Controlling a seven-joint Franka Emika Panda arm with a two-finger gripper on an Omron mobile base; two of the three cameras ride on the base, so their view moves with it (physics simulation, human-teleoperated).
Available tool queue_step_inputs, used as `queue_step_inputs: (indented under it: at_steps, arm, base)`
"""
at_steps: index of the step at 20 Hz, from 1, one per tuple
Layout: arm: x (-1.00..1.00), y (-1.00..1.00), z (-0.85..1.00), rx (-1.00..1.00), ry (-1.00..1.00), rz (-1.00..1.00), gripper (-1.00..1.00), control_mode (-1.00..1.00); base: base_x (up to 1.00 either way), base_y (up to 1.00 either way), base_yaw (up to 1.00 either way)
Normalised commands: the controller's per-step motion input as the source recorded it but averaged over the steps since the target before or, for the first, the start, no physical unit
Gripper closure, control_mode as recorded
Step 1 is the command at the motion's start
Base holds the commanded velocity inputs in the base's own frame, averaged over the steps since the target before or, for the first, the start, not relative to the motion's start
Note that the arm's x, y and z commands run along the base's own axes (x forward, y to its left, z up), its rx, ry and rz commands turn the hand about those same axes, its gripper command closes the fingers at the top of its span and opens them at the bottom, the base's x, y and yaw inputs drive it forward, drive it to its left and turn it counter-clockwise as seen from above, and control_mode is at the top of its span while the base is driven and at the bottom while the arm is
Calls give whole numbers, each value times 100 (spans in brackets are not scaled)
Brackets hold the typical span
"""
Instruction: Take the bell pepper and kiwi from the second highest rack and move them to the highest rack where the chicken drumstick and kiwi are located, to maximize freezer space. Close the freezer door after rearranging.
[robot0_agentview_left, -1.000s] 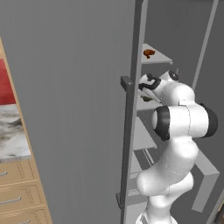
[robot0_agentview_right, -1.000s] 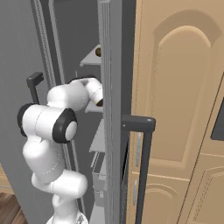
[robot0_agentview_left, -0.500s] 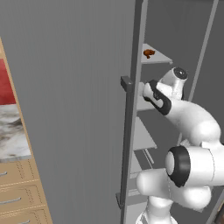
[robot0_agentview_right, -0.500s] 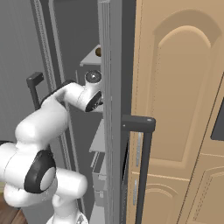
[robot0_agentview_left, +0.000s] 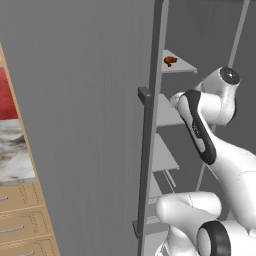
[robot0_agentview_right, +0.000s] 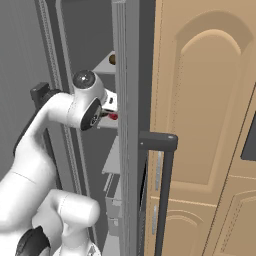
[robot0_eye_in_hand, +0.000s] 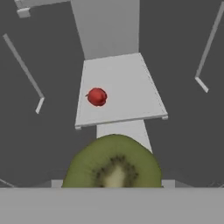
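No legible txt, labels or nos. anywhere.

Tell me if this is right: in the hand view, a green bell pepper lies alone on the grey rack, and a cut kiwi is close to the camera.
Not quite. The bell pepper is red, not green, as the hand view shows. It does lie alone on the grey rack, and the cut kiwi is close to the camera.

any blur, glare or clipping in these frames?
Hand view: kiwi looms large and soft-edged, its lower part cut off; bell pepper blurry, no cast shadow on its rack. Left base view: flat shading, chicken drumstick tiny. Right base view: no glare.
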Motion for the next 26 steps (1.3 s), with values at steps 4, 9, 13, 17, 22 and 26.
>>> queue_step_inputs:
  at_steps: [4,9,13,17,22,26]
  arm:
    - [-100,0,89,-6,-14,2,100,-100]
    - [-54,1,86,-5,-17,0,100,-100]
    - [2,12,66,0,-18,0,100,-100]
    - [46,5,48,0,4,0,100,-100]
    - [85,-3,21,0,13,0,100,-100]
    - [95,-3,7,0,20,0,100,-100]
  base:
    - [0,0,0]
    - [0,0,0]
    - [0,0,0]
    - [0,0,0]
    - [0,0,0]
    - [0,0,0]
